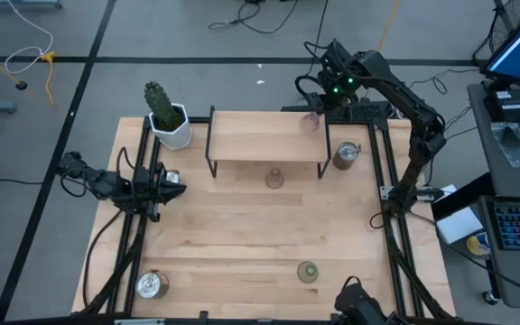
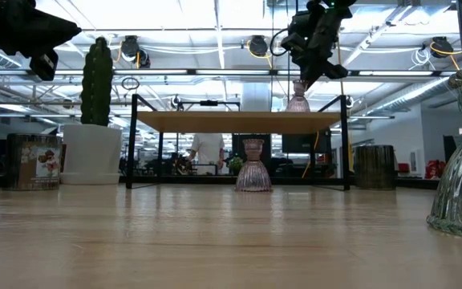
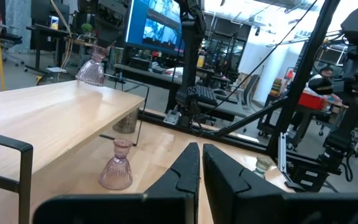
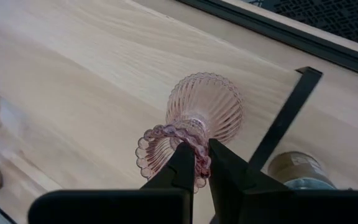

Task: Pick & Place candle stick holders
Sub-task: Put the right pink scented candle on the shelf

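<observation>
Two pink holders, one green holder and three silver cups show on the table (image 1: 242, 235); we note them left to right from the high view.

Left edge: left gripper (image 1: 177, 189) hangs high over the table beside the rail, fingers (image 3: 185, 171) pressed together, nothing between them. A silver cup (image 1: 168, 175) sits just beside it. Behind that, a white pot with a cactus (image 1: 168, 120) at the far left corner. Near left corner: a second silver cup (image 1: 152, 284).

Centre: a low wooden shelf (image 1: 260, 135) on black legs. One pink holder (image 1: 274, 179) stands upright on the table under the shelf's front edge.

Right of centre: the green holder (image 1: 307, 272) stands near the front edge of the table. The second pink holder (image 4: 194, 124) stands upright on the far right part of the shelf top. The right gripper (image 4: 197, 163) is above it, jaws closed on its scalloped rim.

Right: the third silver cup (image 1: 345, 155) on the table, just beside the shelf's right legs.
</observation>
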`<state>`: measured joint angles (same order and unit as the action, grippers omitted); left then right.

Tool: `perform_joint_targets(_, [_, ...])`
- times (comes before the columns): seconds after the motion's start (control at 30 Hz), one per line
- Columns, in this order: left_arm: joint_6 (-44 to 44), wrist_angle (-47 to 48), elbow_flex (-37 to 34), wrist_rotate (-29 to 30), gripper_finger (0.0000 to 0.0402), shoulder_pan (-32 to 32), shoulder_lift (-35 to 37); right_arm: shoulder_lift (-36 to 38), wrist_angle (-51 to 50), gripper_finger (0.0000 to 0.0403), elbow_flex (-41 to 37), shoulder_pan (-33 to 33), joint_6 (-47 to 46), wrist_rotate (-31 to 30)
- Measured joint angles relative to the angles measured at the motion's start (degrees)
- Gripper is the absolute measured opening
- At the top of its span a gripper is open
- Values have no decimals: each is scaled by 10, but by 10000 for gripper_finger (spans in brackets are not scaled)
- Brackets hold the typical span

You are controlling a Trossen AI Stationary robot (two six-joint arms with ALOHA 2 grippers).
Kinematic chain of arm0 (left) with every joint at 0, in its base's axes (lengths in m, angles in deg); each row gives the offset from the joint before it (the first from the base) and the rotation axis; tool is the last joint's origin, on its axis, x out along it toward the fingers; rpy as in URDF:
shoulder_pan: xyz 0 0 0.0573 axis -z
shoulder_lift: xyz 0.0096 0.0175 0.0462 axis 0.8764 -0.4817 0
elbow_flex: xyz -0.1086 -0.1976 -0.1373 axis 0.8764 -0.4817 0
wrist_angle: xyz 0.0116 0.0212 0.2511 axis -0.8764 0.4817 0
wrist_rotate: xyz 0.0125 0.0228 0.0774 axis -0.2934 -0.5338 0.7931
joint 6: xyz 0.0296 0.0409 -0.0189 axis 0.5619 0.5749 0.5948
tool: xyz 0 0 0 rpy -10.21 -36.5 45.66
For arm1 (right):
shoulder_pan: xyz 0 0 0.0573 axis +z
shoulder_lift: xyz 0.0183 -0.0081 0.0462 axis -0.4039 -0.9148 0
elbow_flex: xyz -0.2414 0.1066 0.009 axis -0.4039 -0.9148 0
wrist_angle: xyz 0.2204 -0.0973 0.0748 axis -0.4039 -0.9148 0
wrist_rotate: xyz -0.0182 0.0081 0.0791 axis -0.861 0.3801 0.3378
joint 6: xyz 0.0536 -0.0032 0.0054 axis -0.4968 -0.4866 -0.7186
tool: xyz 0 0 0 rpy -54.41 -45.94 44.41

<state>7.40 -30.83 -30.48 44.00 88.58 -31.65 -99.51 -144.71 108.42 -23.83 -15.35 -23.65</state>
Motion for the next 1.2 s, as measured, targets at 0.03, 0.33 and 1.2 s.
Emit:
perform_joint_targets(0.03, [0,0,0,0,21,0,0,0,-2,16,0,0,0,0])
perform_joint_targets(0.33, [1,0,0,0,21,0,0,0,-2,16,0,1,2,0])
perform_joint_targets(1.2, [0,-2,0,0,21,0,0,-19,18,48,0,9,31,-32])
